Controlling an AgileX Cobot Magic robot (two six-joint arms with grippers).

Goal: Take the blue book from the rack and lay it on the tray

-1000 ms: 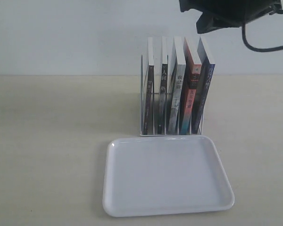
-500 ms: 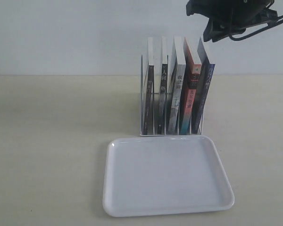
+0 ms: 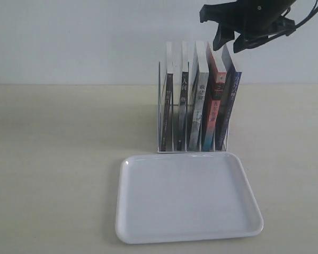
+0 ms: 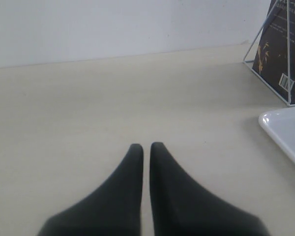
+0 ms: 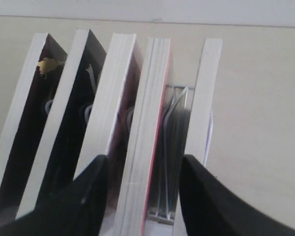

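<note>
1. Approach step: the right gripper, jaws apart, is held above the rack at the tabletop's far edge
2. The blue book is seen in the rack's end slot; the left gripper is shown with fingers together
3. Centring on it, off the red book, is likely called for next

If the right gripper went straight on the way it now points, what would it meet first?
Most likely the top edge of the red-spined book, which sits between the open right gripper's jaws; the blue book stands just beside it. Depth is unclear.
</note>
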